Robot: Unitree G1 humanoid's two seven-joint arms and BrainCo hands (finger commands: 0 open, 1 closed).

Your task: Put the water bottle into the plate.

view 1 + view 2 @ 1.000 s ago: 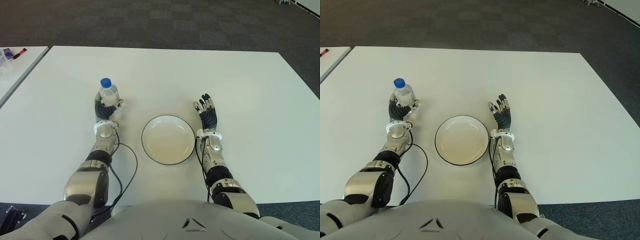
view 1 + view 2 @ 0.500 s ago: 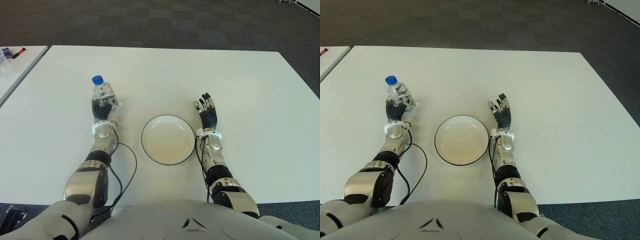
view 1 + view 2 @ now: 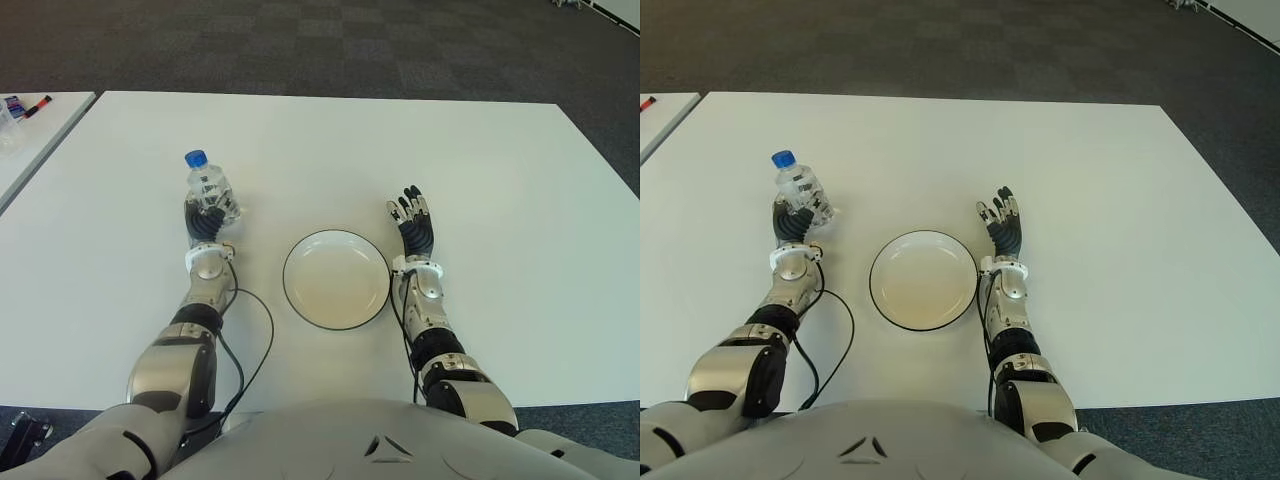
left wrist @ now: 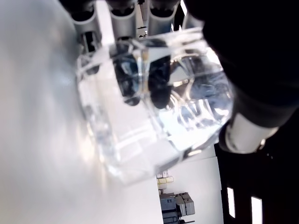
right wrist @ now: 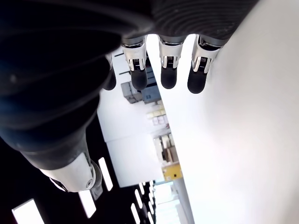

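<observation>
A clear water bottle (image 3: pixel 209 188) with a blue cap (image 3: pixel 195 158) is held in my left hand (image 3: pixel 207 218), left of the plate and tilted away toward the far left. The left wrist view shows the fingers (image 4: pixel 125 18) curled around the bottle's clear body (image 4: pixel 154 112). A round white plate (image 3: pixel 336 279) with a dark rim lies on the white table (image 3: pixel 330 140) between my two arms, with nothing on it. My right hand (image 3: pixel 414 222) shows to the right of the plate, fingers straight and holding nothing.
A second white table (image 3: pixel 30 130) stands at the far left with markers (image 3: pixel 25 105) on it. A black cable (image 3: pixel 252 340) loops beside my left forearm. Dark carpet lies beyond the table's far edge.
My left hand has tipped the bottle's top away to the far left over the last second; in the last half second it hardly moved. The right hand stayed still.
</observation>
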